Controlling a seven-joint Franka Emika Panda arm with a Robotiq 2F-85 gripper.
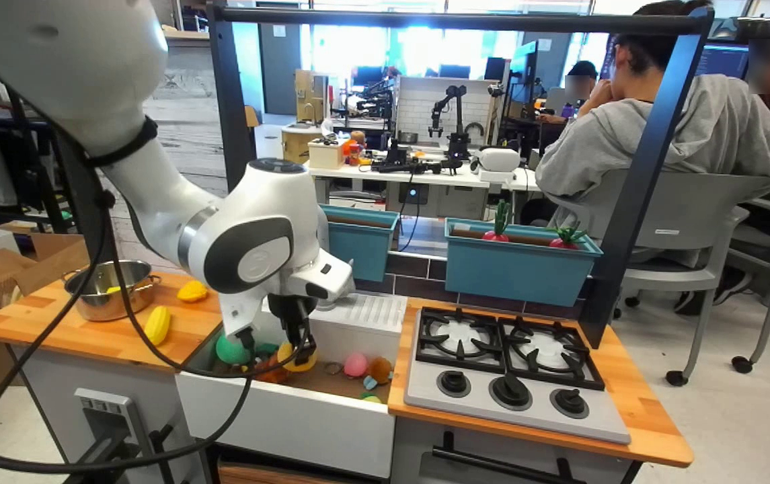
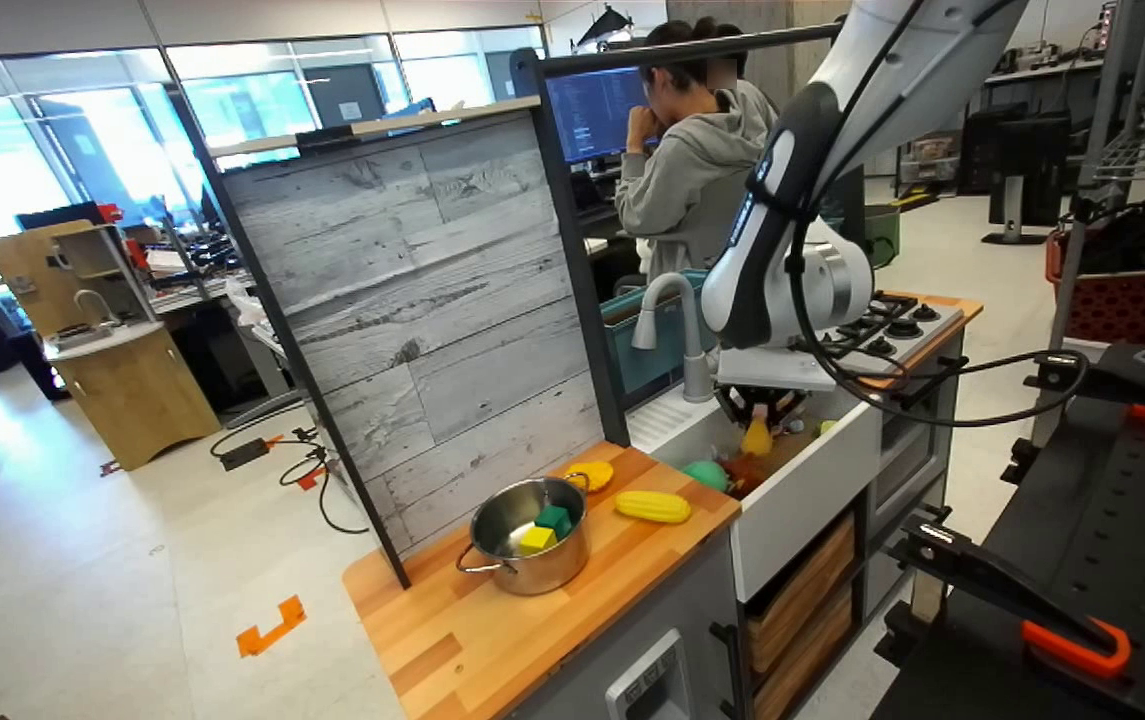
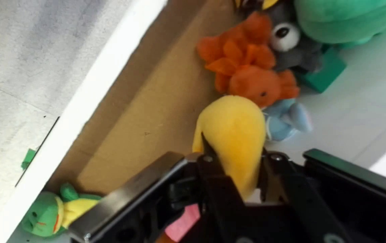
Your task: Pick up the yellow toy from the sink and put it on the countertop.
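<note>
Start in an exterior view, well left of the pincer [image 3: 235, 152], with a steel pot [image 1: 105, 308] on the wooden countertop [image 1: 193, 326]. Come nearer to a corn cob [image 1: 157, 325] and a round yellow lump [image 1: 192, 291], both left of the pincer on the same wood. Beside the pincer on its left, inside the white sink [image 1: 290, 430], find a green stuffed toy [image 1: 228, 351]. Then reach the pincer itself: closed around the yellow toy [image 3: 233, 118], with fingers [image 3: 211, 167] pressed against both sides in the wrist view. Down within the sink walls, toy and all; cannot tell whether clear of the bottom. Near the pincer on its right, find a pink toy [image 1: 356, 364]; farther right, past the sink, the stove [image 1: 482, 388].

Judge the step as grasp made, lift next due. Most likely, raise straight up past the front of the sink without brushing the green stuffed toy, then travel left of the pincer's present place to the wood between corn cob and sink. Lower gently, spread the fingers only after touchdown, back off upward.
</note>
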